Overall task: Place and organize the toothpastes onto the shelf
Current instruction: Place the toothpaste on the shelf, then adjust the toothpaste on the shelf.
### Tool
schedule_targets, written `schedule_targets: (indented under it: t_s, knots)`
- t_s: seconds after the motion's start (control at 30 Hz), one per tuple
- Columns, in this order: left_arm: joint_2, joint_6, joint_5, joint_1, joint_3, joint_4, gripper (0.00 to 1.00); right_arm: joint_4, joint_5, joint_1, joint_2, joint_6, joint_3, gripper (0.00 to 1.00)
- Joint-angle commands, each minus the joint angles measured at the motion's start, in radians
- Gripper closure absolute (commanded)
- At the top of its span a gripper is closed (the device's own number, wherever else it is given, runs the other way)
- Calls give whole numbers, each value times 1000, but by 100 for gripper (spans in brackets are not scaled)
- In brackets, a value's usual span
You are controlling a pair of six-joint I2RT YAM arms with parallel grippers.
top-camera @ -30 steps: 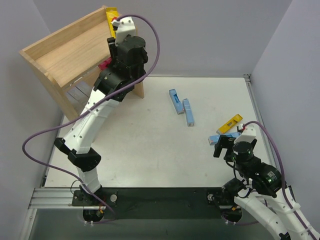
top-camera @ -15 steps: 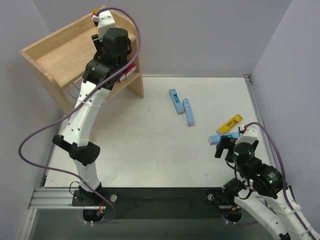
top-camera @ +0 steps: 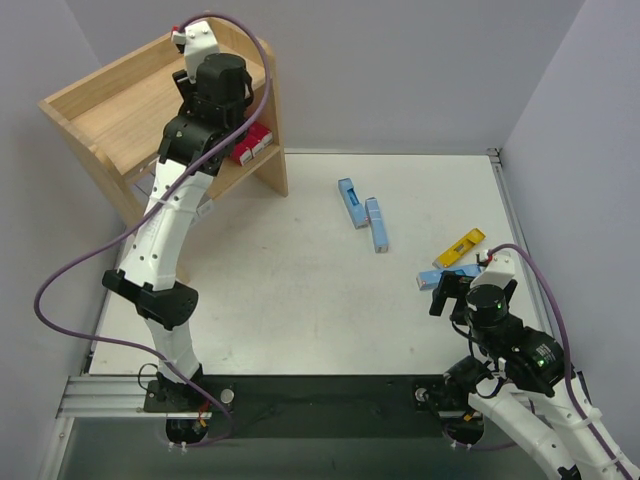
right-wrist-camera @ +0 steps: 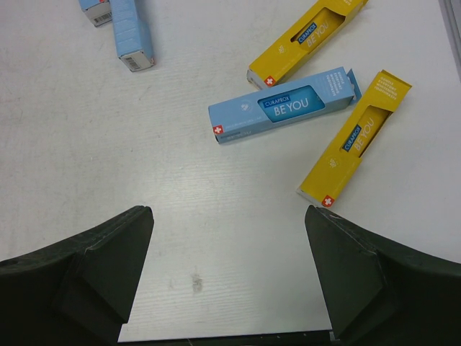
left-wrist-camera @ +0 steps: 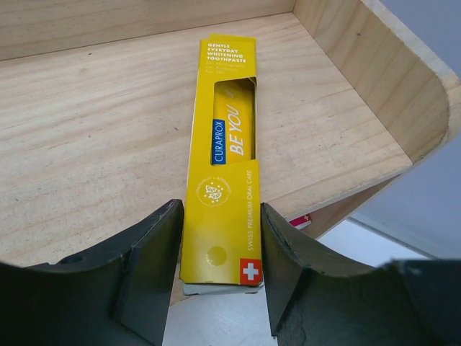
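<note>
Your yellow rectangular toothpaste carton (left-wrist-camera: 223, 144), printed BE YOU, lies flat on the light wooden shelf (left-wrist-camera: 94, 144), near end overhanging, between the left end effector (left-wrist-camera: 220, 216) fingers; clenched or released, you cannot tell. A red carton (left-wrist-camera: 300, 221) below is mostly hidden. Your right end effector (right-wrist-camera: 227, 216) hangs released.
</note>
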State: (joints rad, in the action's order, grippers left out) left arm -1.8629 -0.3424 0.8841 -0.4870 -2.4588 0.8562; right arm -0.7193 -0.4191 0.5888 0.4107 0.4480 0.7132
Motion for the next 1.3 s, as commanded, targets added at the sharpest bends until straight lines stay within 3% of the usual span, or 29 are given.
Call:
schedule_targets:
  t_s: [0.0, 0.2, 0.4, 0.57, 0.77, 1.0, 1.13, 1.27]
  knots:
    - [-2, -24, -31, 11, -14, -36, 42, -11, -27, -6, 8, 9, 22, 9]
    - [34, -3, -74, 11, 18, -80, 25, -11, -26, -6, 10, 9, 23, 9]
    - [163, 66, -238, 21, 176, -204, 19, -11, -24, -3, 7, 8, 23, 9]
    - [269, 94, -457, 85, 354, -321, 17, -11, -23, -4, 0, 11, 19, 9]
    - [352, 180, -508, 146, 477, -390, 14, -9, -20, -3, 8, 11, 17, 9]
    - [432, 194, -824, 309, 630, -534, 14, -5, -14, -3, 14, 8, 15, 9]
    - [464, 216, -989, 320, 714, -614, 12, -3, -9, -3, 17, 8, 14, 9]
    - [479, 198, -1047, 321, 770, -680, 11, -3, -7, -3, 23, 6, 14, 9]
